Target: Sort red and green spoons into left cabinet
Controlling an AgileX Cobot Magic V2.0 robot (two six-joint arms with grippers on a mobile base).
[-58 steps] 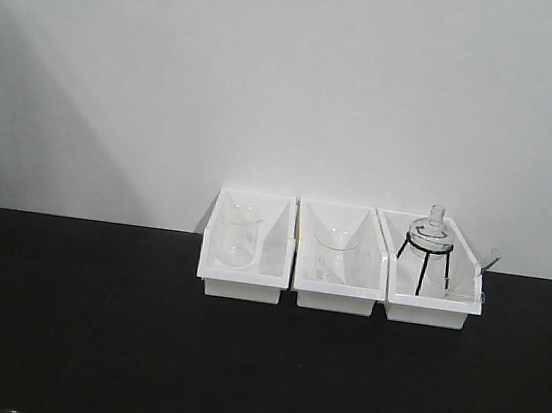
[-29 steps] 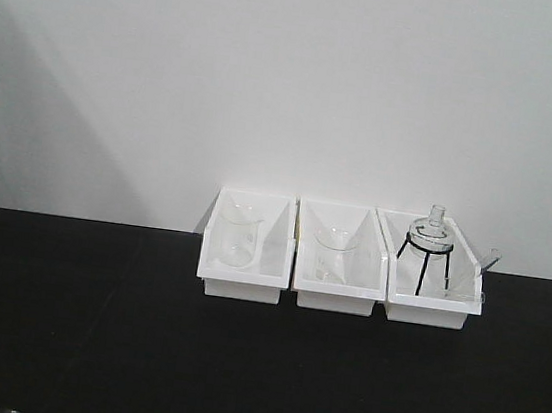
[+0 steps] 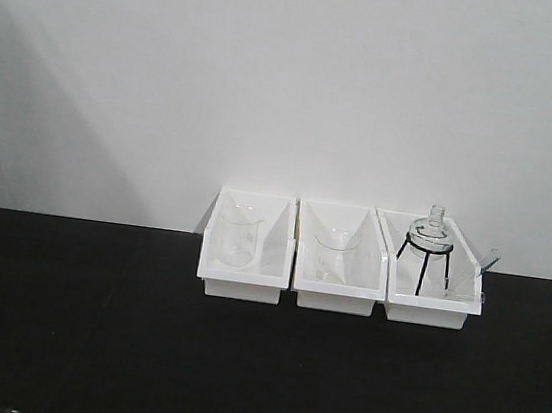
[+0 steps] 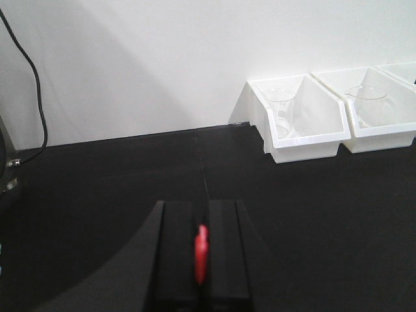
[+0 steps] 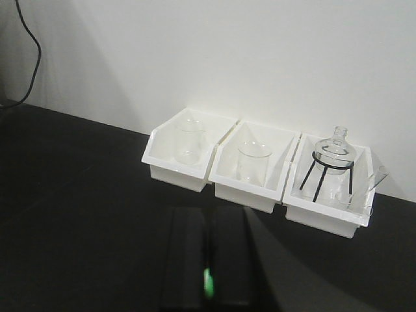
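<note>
The left gripper (image 4: 202,211) hangs over the matte black tabletop (image 4: 97,188), in front of and to the left of the row of three white open plastic bins (image 4: 305,149). Its black fingers (image 4: 179,247) are closed, with only a red sliver showing between them. In that row, the left bin holds a clear glass beaker (image 3: 237,234). The middle bin holds a second clear glass beaker (image 3: 334,254), and the right bin holds a black wire tripod (image 3: 424,260) carrying a clear glass flask (image 3: 432,229). The right gripper (image 5: 209,221) hangs in front of the row, its fingers (image 5: 188,260) closed, with a blurred green streak showing between them.
</note>
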